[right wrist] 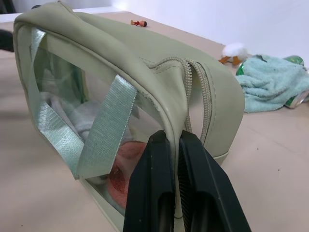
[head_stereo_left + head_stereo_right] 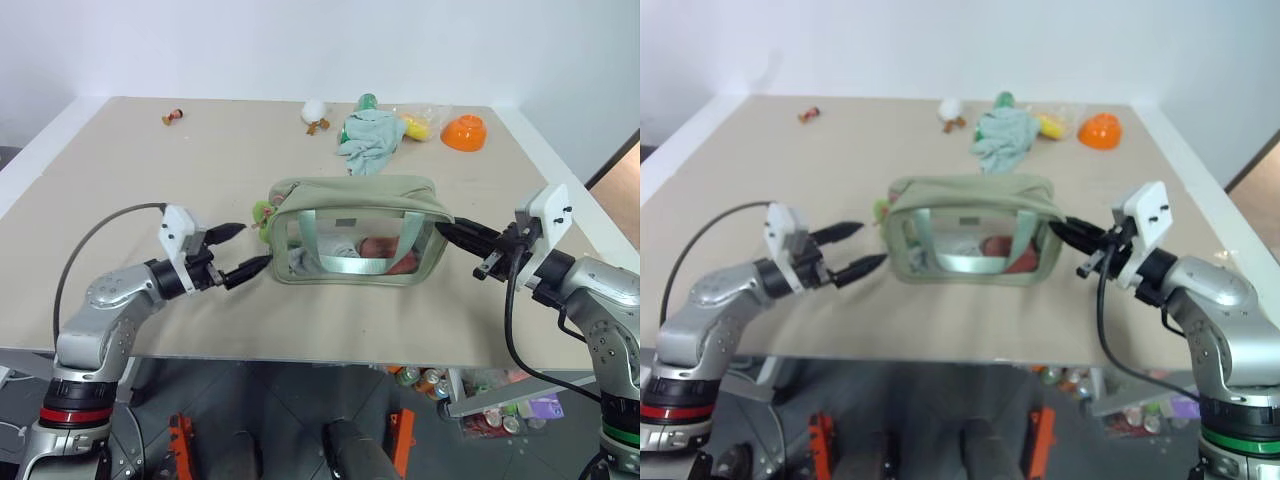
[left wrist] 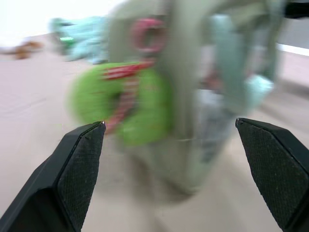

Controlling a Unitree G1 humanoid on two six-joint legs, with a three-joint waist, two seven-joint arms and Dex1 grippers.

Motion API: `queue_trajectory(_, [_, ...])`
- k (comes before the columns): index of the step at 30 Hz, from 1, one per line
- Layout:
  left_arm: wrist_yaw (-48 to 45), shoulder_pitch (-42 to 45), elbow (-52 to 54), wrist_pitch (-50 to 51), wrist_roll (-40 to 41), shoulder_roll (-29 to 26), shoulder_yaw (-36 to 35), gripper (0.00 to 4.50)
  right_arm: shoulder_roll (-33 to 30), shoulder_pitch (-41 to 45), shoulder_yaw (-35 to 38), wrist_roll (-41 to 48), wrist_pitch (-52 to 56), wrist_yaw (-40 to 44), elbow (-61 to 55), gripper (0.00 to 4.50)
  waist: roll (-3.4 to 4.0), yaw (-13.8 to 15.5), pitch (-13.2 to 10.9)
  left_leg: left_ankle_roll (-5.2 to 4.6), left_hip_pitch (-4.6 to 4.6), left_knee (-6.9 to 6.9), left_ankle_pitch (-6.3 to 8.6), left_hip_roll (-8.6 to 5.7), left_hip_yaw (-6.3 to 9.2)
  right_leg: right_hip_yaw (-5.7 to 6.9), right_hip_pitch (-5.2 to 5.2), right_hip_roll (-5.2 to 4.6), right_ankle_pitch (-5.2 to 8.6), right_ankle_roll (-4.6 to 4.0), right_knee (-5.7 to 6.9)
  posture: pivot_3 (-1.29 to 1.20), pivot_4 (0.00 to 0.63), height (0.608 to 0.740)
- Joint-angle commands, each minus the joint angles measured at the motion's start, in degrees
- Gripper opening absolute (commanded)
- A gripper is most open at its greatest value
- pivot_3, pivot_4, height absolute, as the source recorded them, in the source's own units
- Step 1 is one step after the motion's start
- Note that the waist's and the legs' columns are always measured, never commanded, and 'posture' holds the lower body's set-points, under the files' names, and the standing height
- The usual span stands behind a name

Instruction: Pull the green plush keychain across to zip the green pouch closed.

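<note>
Green pouch (image 1: 120, 63), no readable label, pinched by right claw (image 1: 176, 145).

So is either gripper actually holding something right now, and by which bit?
The right gripper is shut on the green pouch, pinching the fabric at its zipper end. The left gripper is open beside the green plush keychain, holding nothing.

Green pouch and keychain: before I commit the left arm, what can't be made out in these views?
- Green plush keychain: motion-blurred in the left wrist view; its cord's attachment is unreadable.
- In the left eye view the green pouch covers part of it.
- Pouch contents: something reddish and pale, behind glare on the clear side.
- Right gripper shut on the pouch's end: what it pinches is hidden by its fingers.
- Small items on the table's far side: too small to identify.
</note>
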State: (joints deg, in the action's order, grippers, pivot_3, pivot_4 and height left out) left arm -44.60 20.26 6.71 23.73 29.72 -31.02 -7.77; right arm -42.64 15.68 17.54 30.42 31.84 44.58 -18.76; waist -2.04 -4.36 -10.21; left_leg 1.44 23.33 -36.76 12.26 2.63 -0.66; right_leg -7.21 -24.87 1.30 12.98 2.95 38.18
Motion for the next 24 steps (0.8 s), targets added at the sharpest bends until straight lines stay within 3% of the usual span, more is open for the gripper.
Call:
queue_trajectory(1, [3.22, 2.54, -2.58, 1.14, -1.3, -1.0, -2.19, 4.5, -0.91, -0.43, 0.13, -0.54, -2.6, 1.0, -0.77, 0.02, 0.0, 0.04, 0.0, 0.0, 0.0, 0.0, 0.0, 0.0, 0.01, 0.01, 0.01, 0.0, 0.0, 0.0, 0.0, 0.0, 0.15, 0.74])
queue_trajectory(23, [-0.84, 17.24, -25.06, -15.94, -12.2, 4.83, 4.65, 4.5, -1.58, -2.62, 0.62, -2.59, -4.56, 1.22, -1.43, 0.02, 0.0, 0.1, 0.0, 0.01, 0.01, 0.0, 0.0, -0.03, -0.01, -0.03, 0.04, 0.0, -0.01, 0.03, -0.01, 0.0, 0.15, 0.74])
queue_trajectory(24, [-1.09, 17.78, -25.96, -16.57, -12.4, 5.22, 4.78, 4.24, -1.6, -2.81, 0.67, -2.6, -4.61, 1.21, -1.5, 0.0, 0.0, 0.11, 0.0, 0.01, 0.01, 0.0, 0.0, -0.04, 0.0, -0.03, 0.04, 0.0, -0.01, 0.04, -0.01, 0.0, 0.15, 0.74])
